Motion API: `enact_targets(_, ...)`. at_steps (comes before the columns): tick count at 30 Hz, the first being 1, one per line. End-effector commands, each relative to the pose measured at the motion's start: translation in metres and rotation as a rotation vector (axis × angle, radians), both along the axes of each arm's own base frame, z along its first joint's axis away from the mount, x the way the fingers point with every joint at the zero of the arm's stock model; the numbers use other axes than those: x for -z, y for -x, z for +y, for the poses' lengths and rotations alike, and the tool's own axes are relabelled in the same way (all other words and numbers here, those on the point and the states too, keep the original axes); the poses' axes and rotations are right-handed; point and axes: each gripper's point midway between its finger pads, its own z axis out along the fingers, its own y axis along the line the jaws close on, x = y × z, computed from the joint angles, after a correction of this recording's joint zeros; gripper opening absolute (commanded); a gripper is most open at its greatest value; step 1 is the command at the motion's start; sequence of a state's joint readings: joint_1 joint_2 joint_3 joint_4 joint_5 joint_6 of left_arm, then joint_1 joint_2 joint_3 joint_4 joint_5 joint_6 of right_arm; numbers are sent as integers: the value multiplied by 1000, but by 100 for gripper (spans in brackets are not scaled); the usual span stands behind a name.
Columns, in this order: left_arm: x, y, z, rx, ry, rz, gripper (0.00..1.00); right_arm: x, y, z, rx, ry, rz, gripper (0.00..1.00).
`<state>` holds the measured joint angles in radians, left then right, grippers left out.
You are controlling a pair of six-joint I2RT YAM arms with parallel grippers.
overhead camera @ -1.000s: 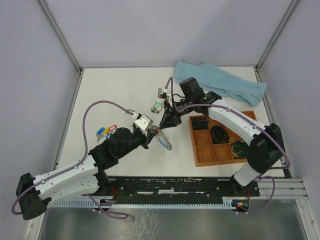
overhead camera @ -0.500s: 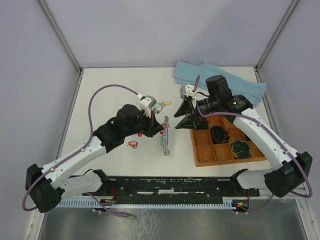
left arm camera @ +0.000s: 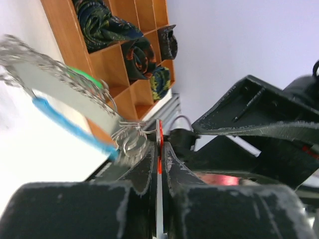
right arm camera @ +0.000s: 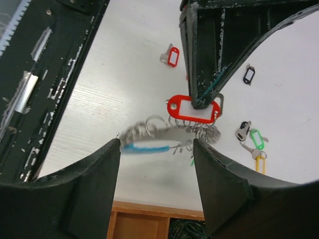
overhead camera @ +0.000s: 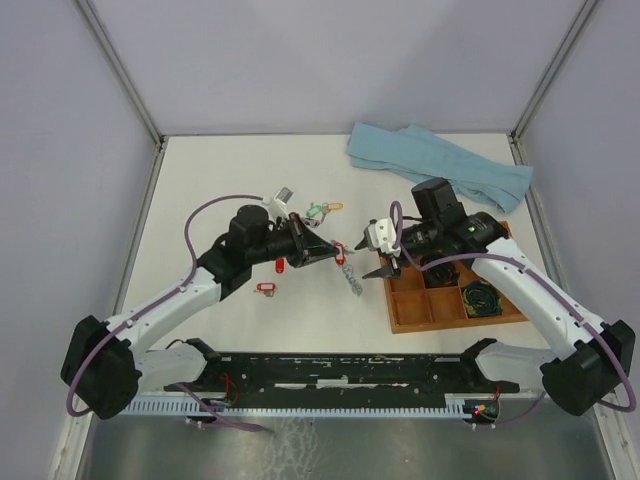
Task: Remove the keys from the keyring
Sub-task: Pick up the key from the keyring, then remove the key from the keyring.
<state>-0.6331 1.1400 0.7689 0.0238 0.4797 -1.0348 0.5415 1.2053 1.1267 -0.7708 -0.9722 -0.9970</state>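
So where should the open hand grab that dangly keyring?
Probably the thick light-blue arc: it's smooth, while the rest of the keyring is jagged metal bits. It hangs from the red tag pinched in the left hand, so the open right hand can come in from the wooden tray side, one finger on each side of the arc.

white flat table (overhead camera: 220,180), light-blue crumpled cloth (overhead camera: 440,165) far right, wooden divided tray (overhead camera: 440,322) right, red-tagged silver key (overhead camera: 265,289) near left, apparently green- and yellow-tagged keys (overhead camera: 322,209) mid-table

Overhead view looking down, close wrist views, keyring (right arm camera: 144,148) shared
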Motion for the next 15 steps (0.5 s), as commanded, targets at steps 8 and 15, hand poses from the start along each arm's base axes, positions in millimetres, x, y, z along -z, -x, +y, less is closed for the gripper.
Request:
enact_targets(8, -35, -9, -2, -168, 377, 344, 3, -23, -34, 25, 152, -81, -189, 70)
enact_targets(15, -36, -10, -4, -173, 413, 415, 3, -16, -31, 32, 141, -67, -234, 70)
